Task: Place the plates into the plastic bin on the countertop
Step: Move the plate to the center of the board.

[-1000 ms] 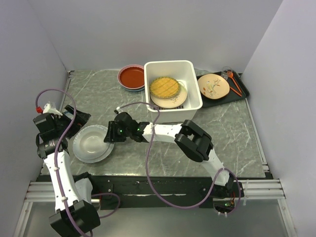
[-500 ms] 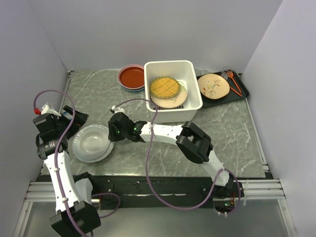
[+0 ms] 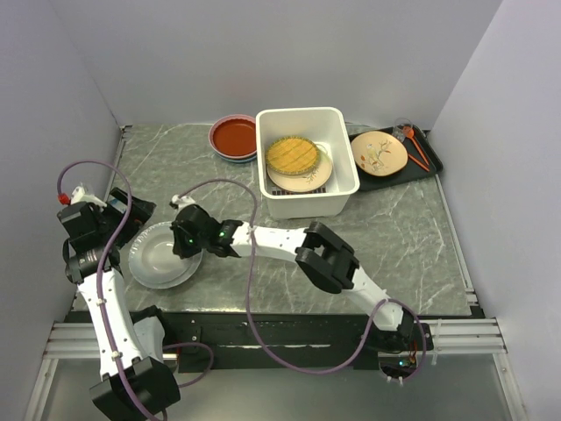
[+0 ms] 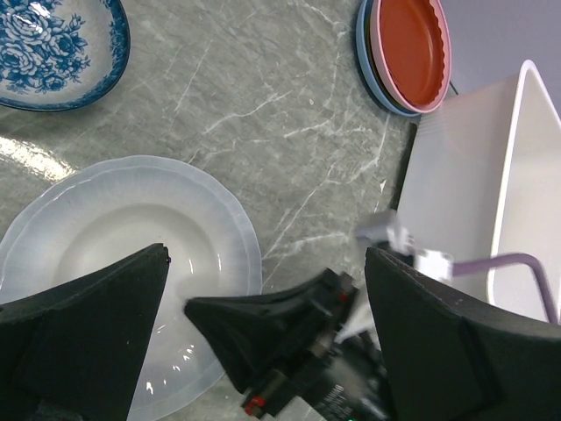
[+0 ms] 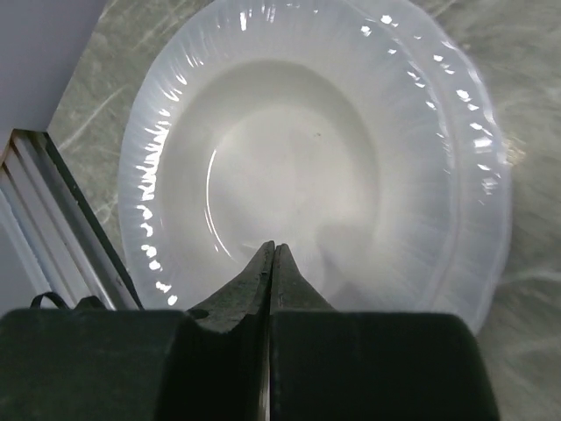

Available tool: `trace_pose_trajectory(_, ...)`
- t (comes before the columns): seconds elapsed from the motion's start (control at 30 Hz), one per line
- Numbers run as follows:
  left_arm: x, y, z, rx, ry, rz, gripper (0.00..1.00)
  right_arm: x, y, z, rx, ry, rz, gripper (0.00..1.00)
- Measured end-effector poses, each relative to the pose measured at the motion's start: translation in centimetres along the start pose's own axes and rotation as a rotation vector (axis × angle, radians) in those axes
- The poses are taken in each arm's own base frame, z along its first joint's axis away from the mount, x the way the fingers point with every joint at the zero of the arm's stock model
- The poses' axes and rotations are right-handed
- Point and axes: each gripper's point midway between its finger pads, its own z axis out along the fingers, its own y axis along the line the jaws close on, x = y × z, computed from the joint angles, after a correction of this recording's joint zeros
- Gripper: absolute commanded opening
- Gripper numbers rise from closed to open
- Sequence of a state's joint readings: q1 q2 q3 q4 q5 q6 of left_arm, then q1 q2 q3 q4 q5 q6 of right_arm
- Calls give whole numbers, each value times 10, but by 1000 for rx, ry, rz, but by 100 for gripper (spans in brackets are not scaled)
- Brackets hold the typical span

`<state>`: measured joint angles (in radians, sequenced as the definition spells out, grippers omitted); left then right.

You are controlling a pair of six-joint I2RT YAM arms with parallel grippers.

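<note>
A white plate [image 3: 156,256] [image 5: 316,158] [image 4: 105,219] lies on the countertop [image 3: 228,175] at the left. My right gripper [image 3: 178,246] [image 5: 273,248] is shut, and its joined tips [image 4: 190,306] rest over the plate's well with nothing between them. My left gripper [image 3: 130,219] [image 4: 266,256] hangs open above the plate's left side. The plastic bin [image 3: 307,117] [image 4: 456,175] stands at the back and holds a yellow lattice plate [image 3: 292,154] on a cream one [image 3: 307,181]. A red plate [image 3: 235,136] [image 4: 408,44] tops a stack left of the bin.
A black tray [image 3: 431,163] at the back right carries a cream plate with a branch [image 3: 379,152] and orange utensils [image 3: 414,145]. A small blue patterned bowl [image 4: 53,48] sits behind the white plate. Grey walls close in on both sides.
My right arm has reached further left, over the white plate, and its jaws have gone from part open to shut. The left arm has barely moved.
</note>
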<state>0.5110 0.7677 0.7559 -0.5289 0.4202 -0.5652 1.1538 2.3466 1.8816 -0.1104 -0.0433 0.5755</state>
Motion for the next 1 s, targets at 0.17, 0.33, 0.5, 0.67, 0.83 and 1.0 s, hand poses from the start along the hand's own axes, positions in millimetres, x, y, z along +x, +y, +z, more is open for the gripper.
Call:
trace_pose_trajectory(0.17, -1, 1, 0, -5, -5, -4, 99, 13, -1, 25, 8, 43, -21, 0)
trace_pose_trajectory(0.33, -3, 2, -2, -7, -13, -5, 99, 19, -5, 30, 29, 74, -31, 0)
trace_pose_trajectory(0.5, -4, 2, -3, -9, -22, -6, 99, 18, -7, 31, 64, 100, -47, 0)
trace_pose_trajectory(0.67, -4, 5, -3, -20, -24, -13, 99, 20, -21, 24, 145, 133, -43, 0)
trace_pose_trajectory(0.83, -5, 6, -4, -27, -27, -16, 99, 17, -40, 10, 181, 148, -6, 0)
trace_pose_trajectory(1.0, -6, 7, -4, -31, -32, -16, 99, 15, -74, -12, 244, 169, 35, 0)
